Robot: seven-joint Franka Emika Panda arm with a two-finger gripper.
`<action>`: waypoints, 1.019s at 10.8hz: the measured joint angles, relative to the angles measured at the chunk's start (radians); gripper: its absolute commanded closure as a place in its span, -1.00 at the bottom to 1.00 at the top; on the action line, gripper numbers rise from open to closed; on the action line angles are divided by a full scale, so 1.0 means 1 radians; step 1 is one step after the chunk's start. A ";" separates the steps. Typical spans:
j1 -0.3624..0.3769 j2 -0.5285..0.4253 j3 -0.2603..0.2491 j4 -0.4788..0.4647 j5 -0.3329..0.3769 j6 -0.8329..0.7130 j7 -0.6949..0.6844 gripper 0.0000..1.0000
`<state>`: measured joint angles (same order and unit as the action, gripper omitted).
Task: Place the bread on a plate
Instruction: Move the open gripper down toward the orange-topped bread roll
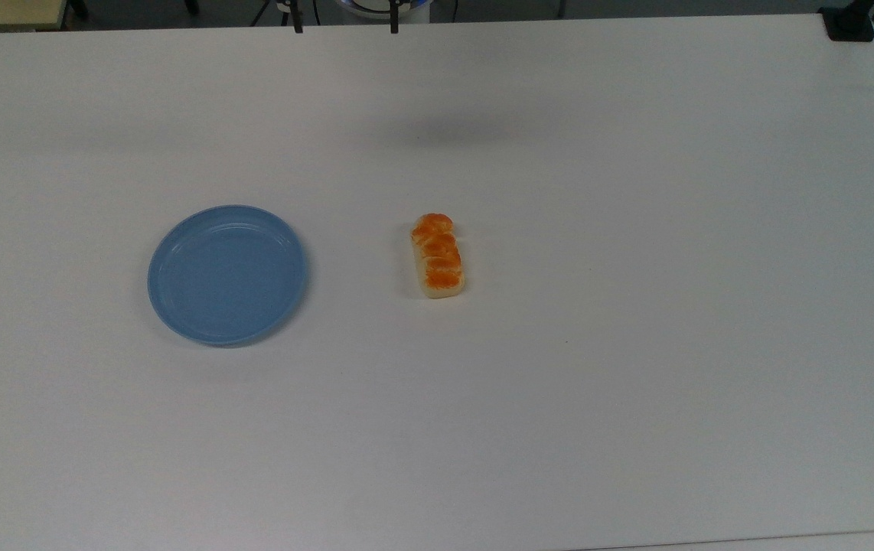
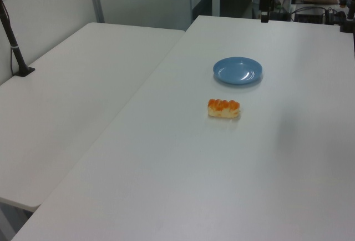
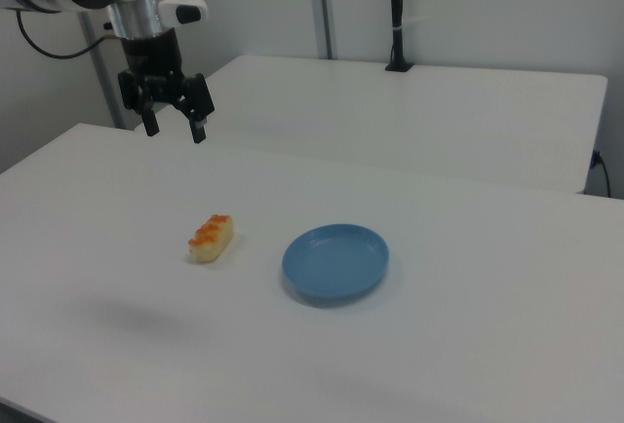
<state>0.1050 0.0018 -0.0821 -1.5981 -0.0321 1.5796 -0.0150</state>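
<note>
The bread (image 1: 438, 255) is a small oblong loaf with an orange-brown segmented top and pale sides, lying on the white table near its middle. It also appears as the bread (image 2: 224, 108) and the bread (image 3: 211, 237). The light-blue round plate (image 1: 227, 274) sits bare to the top view's left of the loaf, a short gap apart; the plate (image 2: 238, 70), the plate (image 3: 335, 262). My gripper (image 3: 175, 132) hangs open high above the table, up and to the right view's left of the loaf, with nothing between its black fingers.
The white table (image 1: 636, 344) has wide bare surface all around both objects. A second white table (image 2: 72, 96) adjoins it. A black post (image 3: 397, 14) stands on the far table, and a black clamp (image 1: 850, 23) grips the table's far corner.
</note>
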 measured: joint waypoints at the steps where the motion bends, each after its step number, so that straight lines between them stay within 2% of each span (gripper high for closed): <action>1: 0.000 0.003 0.000 -0.004 0.000 0.000 0.000 -1.00; 4: -0.027 -0.004 -0.003 0.002 0.000 0.000 0.001 -1.00; 11: -0.026 -0.005 -0.003 0.002 0.000 0.000 0.001 -1.00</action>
<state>0.0792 -0.0035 -0.0854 -1.5965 -0.0321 1.5796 -0.0138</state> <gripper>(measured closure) 0.000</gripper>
